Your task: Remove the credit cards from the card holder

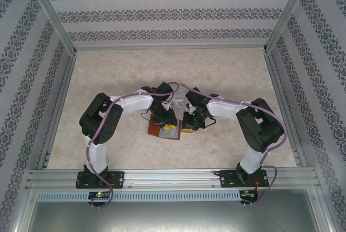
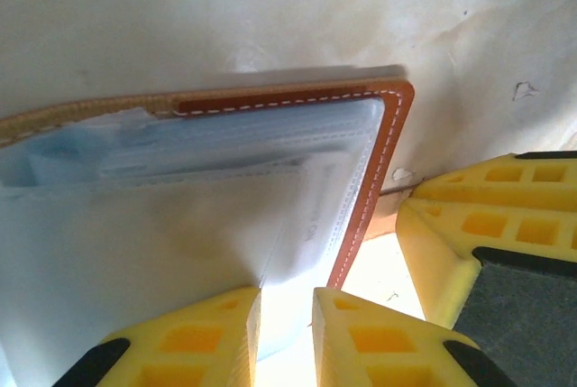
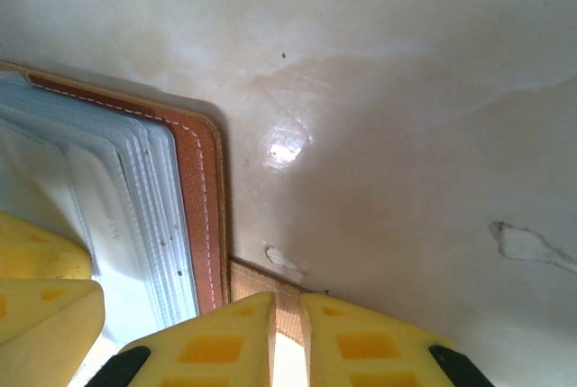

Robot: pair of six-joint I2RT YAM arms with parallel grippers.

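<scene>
On the pale marbled table (image 1: 216, 75), the reddish-brown leather card holder (image 1: 157, 130) lies open at frame centre. The right hand (image 3: 287, 301) is clamped on its tan strap tab (image 3: 257, 279), probably to anchor it. The left hand (image 2: 287, 297) is nearly closed at a clear plastic sleeve (image 2: 180, 225), and I can't tell if it grips.

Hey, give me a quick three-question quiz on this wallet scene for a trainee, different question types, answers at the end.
1. True or false: the card holder lies shut on the table.
2. What lies between the fingers of the right gripper? A: strap tab; B: a pen; C: a coin.
3. Fill in: the holder's leather edge carries ___ stitching.
Key: 1 false, its pockets show; 2 A; 3 white.
</scene>
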